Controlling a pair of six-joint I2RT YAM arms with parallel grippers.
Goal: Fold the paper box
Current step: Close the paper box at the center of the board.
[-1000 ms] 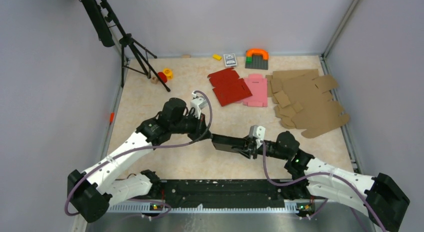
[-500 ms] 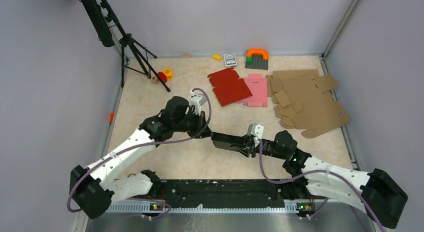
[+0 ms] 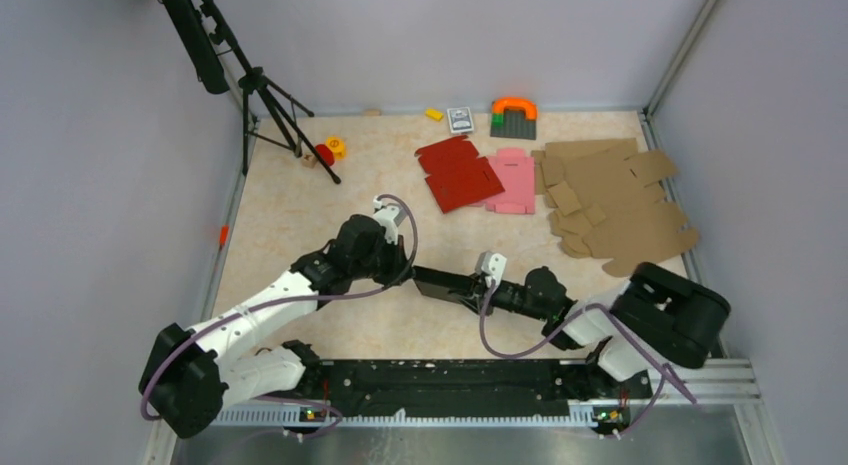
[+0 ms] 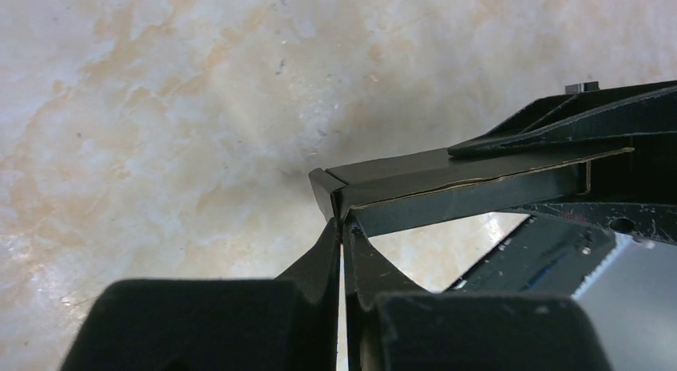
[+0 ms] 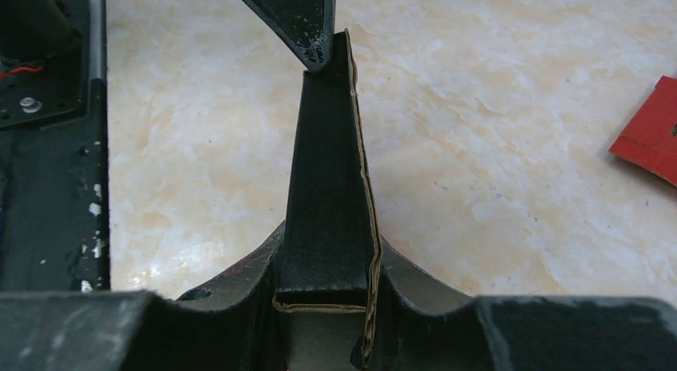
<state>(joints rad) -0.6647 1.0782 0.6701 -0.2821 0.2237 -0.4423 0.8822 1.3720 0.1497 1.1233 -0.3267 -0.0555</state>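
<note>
The black paper box (image 3: 445, 284), partly folded into a narrow long shape, is held just above the table's near middle between both grippers. My left gripper (image 3: 408, 270) is shut on its left end; in the left wrist view the fingertips (image 4: 343, 227) pinch a corner of the box (image 4: 463, 187). My right gripper (image 3: 478, 293) holds its right end; in the right wrist view the box (image 5: 323, 187) runs away from the gripper (image 5: 327, 259), clamped between both fingers. The left gripper's finger (image 5: 299, 20) meets its far end.
A red blank (image 3: 458, 173) and a pink blank (image 3: 512, 180) lie at the back middle, brown cardboard blanks (image 3: 610, 205) at the back right. A tripod (image 3: 260, 95) stands at the back left, with small toys (image 3: 328, 150) near it. An orange-and-green toy (image 3: 513, 115) sits by the back wall.
Both grippers and the black box have moved down. The right arm has folded in, its elbow swung up at the right. Both grips held.
</note>
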